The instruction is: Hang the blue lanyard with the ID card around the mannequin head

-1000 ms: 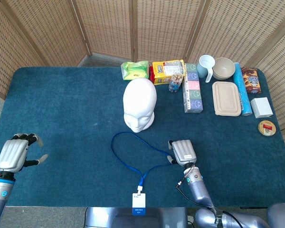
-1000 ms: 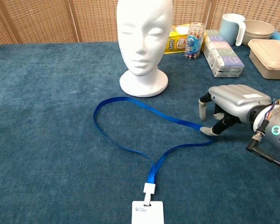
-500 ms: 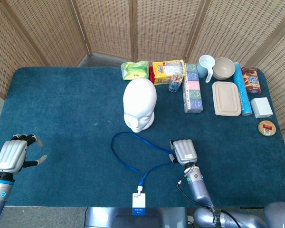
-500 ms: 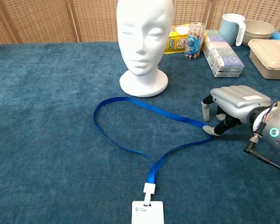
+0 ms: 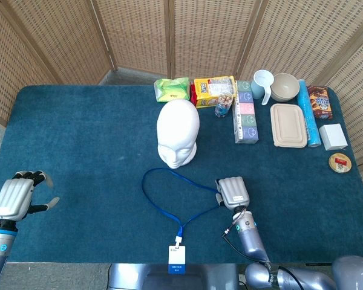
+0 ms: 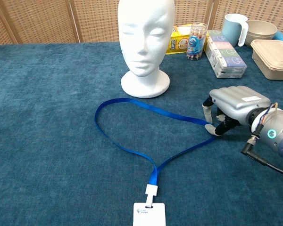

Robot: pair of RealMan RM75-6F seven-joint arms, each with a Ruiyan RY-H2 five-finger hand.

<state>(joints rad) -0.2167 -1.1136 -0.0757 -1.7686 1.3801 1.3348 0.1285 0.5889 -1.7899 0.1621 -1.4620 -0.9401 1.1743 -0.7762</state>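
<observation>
At the near edge of the table (image 5: pixel 78 133) lies the white ID card (image 6: pixel 149 214), joined by a small clip to the blue lanyard (image 6: pixel 127 149), whose loop spreads flat on the blue cloth toward the far side. The card and the loop's left bend lie where they did a second ago. At the loop's right end the right hand (image 6: pixel 233 106) rests palm down, its fingertips (image 6: pixel 211 127) touching the strap; whether the strap is actually pinched cannot be told. Compared with a second ago, this hand has shifted slightly to the left and the right tip of the loop has drawn a little with it. At the near left corner the left hand (image 5: pixel 15 196) hovers with fingers apart and holds nothing; it sits a little nearer than before. Beyond the loop, just apart from it, the white mannequin head (image 6: pixel 145 42) stands upright, unmoved. Along the far right edge sit snack packets (image 5: pixel 213 90), a long box (image 5: pixel 245 119), a cup (image 5: pixel 261 83), a bowl (image 5: pixel 285 86) and a lidded container (image 5: pixel 288 125).
</observation>
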